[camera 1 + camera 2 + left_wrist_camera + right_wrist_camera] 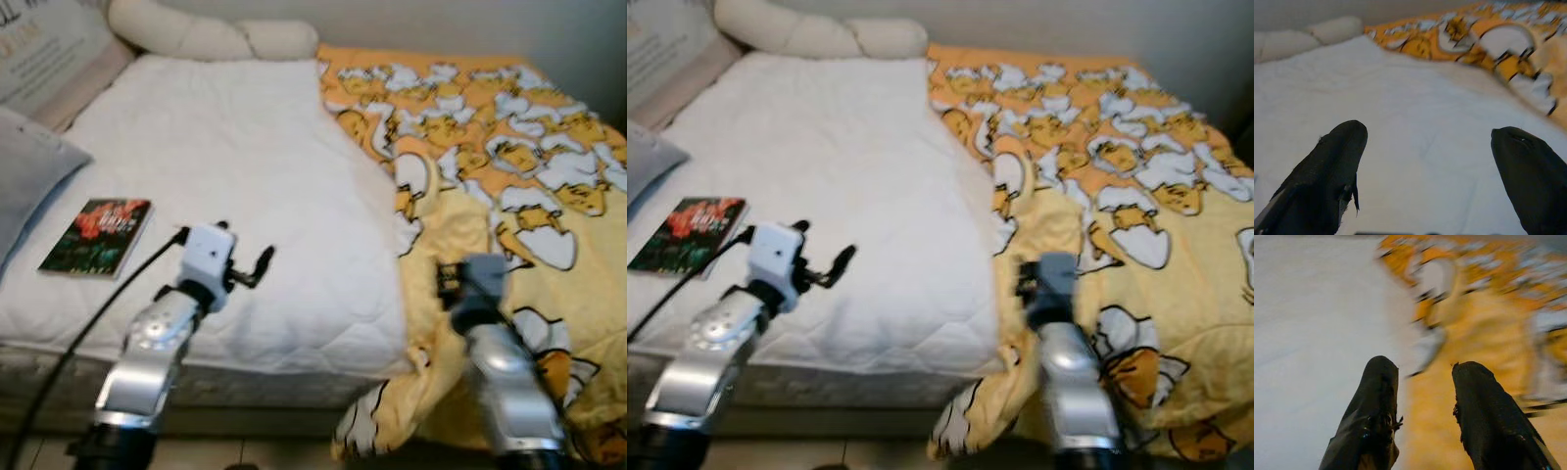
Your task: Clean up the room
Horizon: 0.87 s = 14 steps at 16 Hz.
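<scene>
A yellow blanket [509, 157] printed with white egg cartoons covers the right half of the bed and hangs bunched over its front edge. The left half shows a white quilted cover [225, 147]. A dark book [98, 235] with a red picture lies near the bed's left front. My left gripper [257, 266] hovers open over the white cover near the front edge, its fingers [1342, 147] wide apart and holding nothing. My right gripper [1426, 366] is open above the blanket's left edge, where yellow cloth meets the white cover; in the left eye view its wrist [480, 284] partly hides it.
Cream pillows [206, 34] lie along the head of the bed. A grey pillow [24, 176] rests at the left edge. A lettered cushion [39, 49] leans at the top left. A strip of floor [265, 452] shows below the mattress.
</scene>
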Motion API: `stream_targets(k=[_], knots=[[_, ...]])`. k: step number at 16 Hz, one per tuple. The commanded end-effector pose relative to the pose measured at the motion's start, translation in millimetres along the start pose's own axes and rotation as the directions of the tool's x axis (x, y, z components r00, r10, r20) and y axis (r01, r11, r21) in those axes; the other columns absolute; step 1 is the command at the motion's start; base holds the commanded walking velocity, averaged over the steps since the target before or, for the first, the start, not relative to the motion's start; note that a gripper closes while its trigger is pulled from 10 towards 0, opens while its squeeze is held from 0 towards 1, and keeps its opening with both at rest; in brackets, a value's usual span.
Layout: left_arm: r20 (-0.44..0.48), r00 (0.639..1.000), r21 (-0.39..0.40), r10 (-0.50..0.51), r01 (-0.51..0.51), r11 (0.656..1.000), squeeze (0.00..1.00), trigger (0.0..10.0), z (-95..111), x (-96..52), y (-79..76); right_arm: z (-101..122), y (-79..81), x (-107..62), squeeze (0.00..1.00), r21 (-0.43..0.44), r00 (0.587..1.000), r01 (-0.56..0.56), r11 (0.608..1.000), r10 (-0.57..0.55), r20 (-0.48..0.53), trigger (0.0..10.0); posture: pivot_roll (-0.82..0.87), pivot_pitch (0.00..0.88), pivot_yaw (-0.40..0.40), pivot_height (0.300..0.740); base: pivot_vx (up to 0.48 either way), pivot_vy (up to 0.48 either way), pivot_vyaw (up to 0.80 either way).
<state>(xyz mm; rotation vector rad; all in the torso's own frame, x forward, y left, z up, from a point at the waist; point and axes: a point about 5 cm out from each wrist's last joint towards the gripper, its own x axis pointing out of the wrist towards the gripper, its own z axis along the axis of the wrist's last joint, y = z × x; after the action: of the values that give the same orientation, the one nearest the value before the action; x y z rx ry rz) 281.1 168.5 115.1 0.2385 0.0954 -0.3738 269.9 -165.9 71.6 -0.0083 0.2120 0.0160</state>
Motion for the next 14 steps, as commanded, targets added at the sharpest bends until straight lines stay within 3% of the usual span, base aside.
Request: stream_targets(k=[1, 3, 5, 6, 7, 9, 10, 11, 14], knots=[[0.005, 0.997, 0.006, -0.071, 0.071, 0.997, 0.00, 10.0, 2.1, 0.3, -9.0, -6.6, -8.5, 2.4, 1.00, -0.002, 0.998, 0.006, 1.000, -0.006, -0.061, 10.0, 0.07, 0.000, -0.015, 0.740, 0.000, 0.000, 0.00], [-0.008, 0.989, 0.021, -0.145, 0.145, 0.989, 0.00, 10.0, 2.1, -1.0, -13.7, -13.2, -10.8, 10.5, 1.00, -0.033, 0.992, 0.007, 0.999, -0.012, -0.126, 10.0, 0.07, 0.000, -0.014, 0.740, 0.000, 0.000, 0.00], [-0.047, 0.961, 0.051, -0.271, 0.274, 0.960, 0.00, 10.0, 1.1, -4.4, -19.9, -20.8, -11.4, 32.9, 1.00, -0.082, 0.976, -0.009, 0.997, -0.009, -0.216, 10.0, 0.09, 0.031, -0.001, 0.740, 0.000, 0.000, 0.00], [-0.053, 0.956, 0.055, -0.290, 0.293, 0.955, 0.00, 10.0, 1.0, -5.4, -20.7, -21.5, -10.8, 36.2, 1.00, -0.096, 0.973, -0.020, 0.995, -0.003, -0.230, 10.0, 0.09, 0.031, -0.001, 0.740, 0.000, 0.000, 0.00], [-0.078, 0.925, 0.075, -0.371, 0.376, 0.924, 0.00, 10.0, 2.5, -12.0, -25.3, -22.2, -13.2, 50.3, 1.00, -0.141, 0.962, -0.019, 0.990, -0.021, -0.273, 10.0, 0.12, 0.063, 0.006, 0.740, 0.000, 0.000, 0.00], [-0.101, 0.902, 0.087, -0.420, 0.429, 0.899, 0.00, 10.0, 4.0, -18.6, -28.4, -23.1, -16.6, 58.6, 1.00, -0.152, 0.952, -0.001, 0.988, -0.045, -0.303, 10.0, 0.14, 0.097, 0.007, 0.740, 0.000, 0.000, 0.00], [-0.111, 0.891, 0.089, -0.441, 0.451, 0.888, 0.00, 10.0, 5.3, -23.2, -29.4, -25.2, -15.7, 61.1, 0.73, -0.118, 0.946, -0.007, 0.993, -0.031, -0.324, 10.0, 0.16, 0.127, 0.005, 0.740, 0.000, 0.000, 0.00], [-0.123, 0.872, 0.087, -0.474, 0.486, 0.870, 0.00, 10.0, 7.7, -32.1, -31.0, -28.9, -13.2, 63.0, 0.00, -0.104, 0.937, -0.038, 0.994, -0.001, -0.348, 10.0, 0.19, 0.157, 0.005, 0.740, 0.000, 0.000, 0.00], [-0.155, 0.855, 0.074, -0.494, 0.509, 0.858, 0.00, 10.0, 8.8, -47.7, -33.0, -27.2, 2.2, 66.9, 0.00, -0.031, 0.937, -0.151, 0.988, 0.133, -0.322, 10.0, 0.22, 0.201, 0.007, 0.740, 0.000, 0.000, 0.00]])
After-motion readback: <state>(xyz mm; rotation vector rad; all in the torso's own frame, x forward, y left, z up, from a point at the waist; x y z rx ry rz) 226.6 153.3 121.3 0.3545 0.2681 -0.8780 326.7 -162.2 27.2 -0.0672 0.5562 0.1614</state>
